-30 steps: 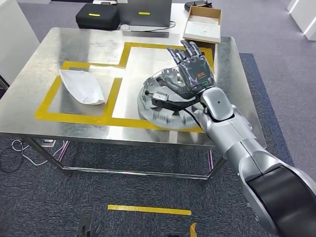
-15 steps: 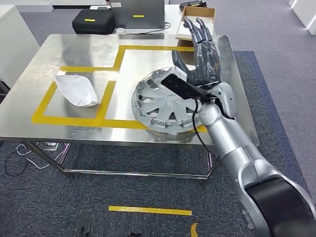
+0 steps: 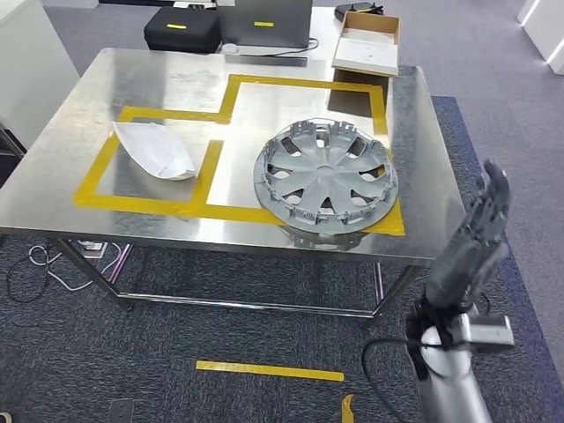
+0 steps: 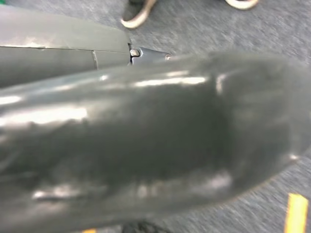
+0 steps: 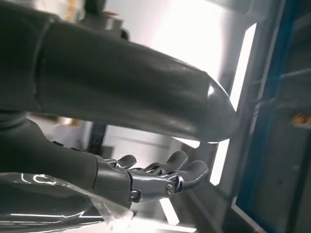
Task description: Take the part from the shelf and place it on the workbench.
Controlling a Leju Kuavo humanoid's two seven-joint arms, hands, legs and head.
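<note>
Grey plastic, spoked and round, the wheel cover (image 3: pixel 325 174) lies flat on the steel workbench (image 3: pixel 79 141), resting inside the yellow tape outline (image 3: pixel 226 101) with its near rim over the tape's front strip. The right hand (image 3: pixel 476 238) hangs off the bench's right front corner, well apart from the wheel cover, which sits ahead of it and to its left. This hand holds nothing; its dark fingers (image 3: pixel 495 189) are stretched out and pointing upward, and the right wrist view shows the fingers (image 5: pixel 176 167) extended with only a slight curl at the tips. Below it the silver forearm (image 3: pixel 448 383) rises from the carpet side of the bench, a black cable looping beside it.

Farther to the hand's left, beyond the wheel cover, a white curved panel (image 3: pixel 156 150) lies in the other taped bay. Past the bench's far edge sit a black case (image 3: pixel 182 29), a laptop (image 3: pixel 266 22) and a shallow cardboard box (image 3: pixel 369 44).

The left wrist view is blurred, probably by a dark thumb close to the lens, so I cannot tell how the left hand (image 4: pixel 146 141) stands
</note>
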